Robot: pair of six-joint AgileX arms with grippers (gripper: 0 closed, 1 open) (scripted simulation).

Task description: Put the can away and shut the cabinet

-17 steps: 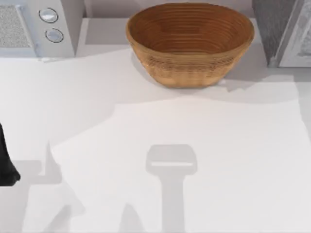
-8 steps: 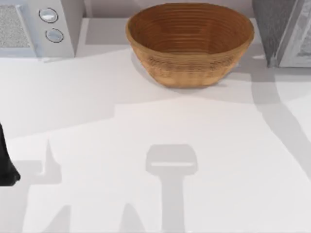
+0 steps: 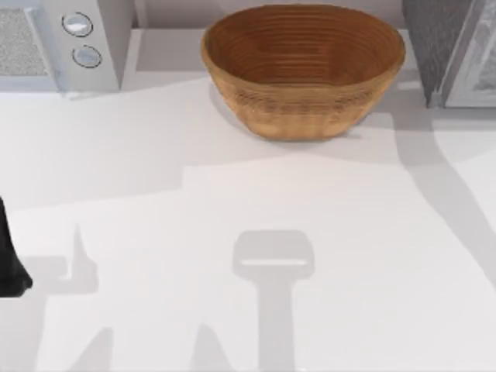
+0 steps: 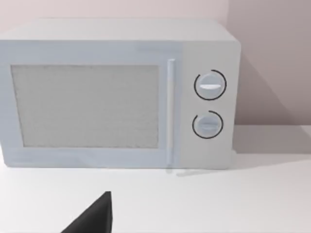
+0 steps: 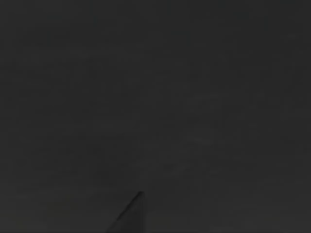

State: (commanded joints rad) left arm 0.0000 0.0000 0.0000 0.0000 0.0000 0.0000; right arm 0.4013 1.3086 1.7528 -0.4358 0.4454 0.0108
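The can is out of view. The cabinet (image 3: 453, 54), grey and speckled with a pale panel, stands at the table's back right corner, cut off by the picture's edge. My left arm (image 3: 9, 260) is parked at the table's left edge, and a dark part of my left gripper (image 4: 95, 218) points toward the microwave (image 4: 121, 97). The right wrist view is dark.
A white microwave (image 3: 62, 43) with two round dials stands at the back left. A large woven bowl (image 3: 302, 66) sits at the back middle, between the microwave and the cabinet. Shadows of the arms lie across the white table (image 3: 248, 194).
The shadow over the table's right side has narrowed into a band running from the cabinet to the right edge. The left arm has not moved.
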